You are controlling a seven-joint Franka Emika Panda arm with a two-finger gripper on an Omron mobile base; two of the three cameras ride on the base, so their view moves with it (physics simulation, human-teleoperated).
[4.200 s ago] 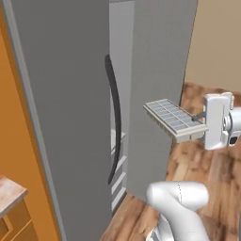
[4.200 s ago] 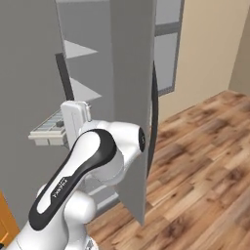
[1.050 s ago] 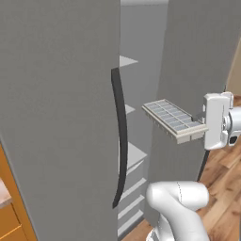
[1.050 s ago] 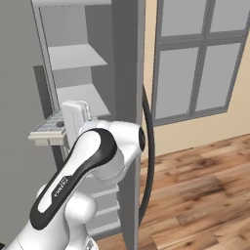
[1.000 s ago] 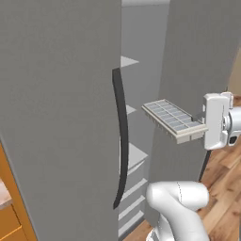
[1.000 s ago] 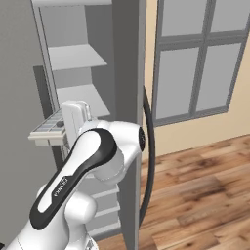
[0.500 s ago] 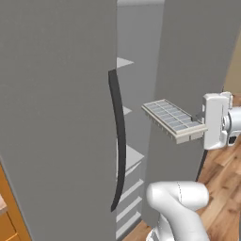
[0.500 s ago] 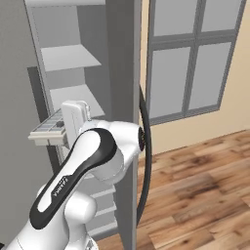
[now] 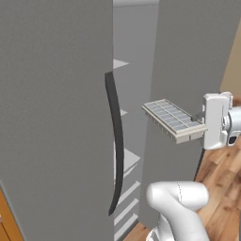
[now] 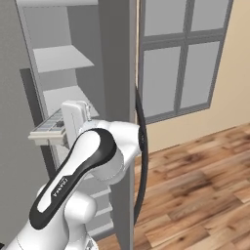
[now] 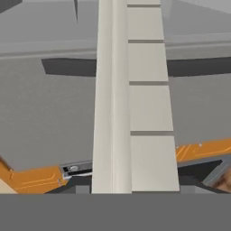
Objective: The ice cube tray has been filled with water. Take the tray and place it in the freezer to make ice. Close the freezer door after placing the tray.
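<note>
1. The gripper [image 9: 203, 130] is clamping one end of the tray [image 9: 173, 120], holding it level in the air.
2. The tray is hanging in front of the freezer [image 9: 56, 117], at the gap between its closed left door and open right door.
3. Shelves [image 10: 61, 58] are showing inside, beyond the tray.
4. The tray's edge [image 11: 131, 108] is running up the hand view.
</note>
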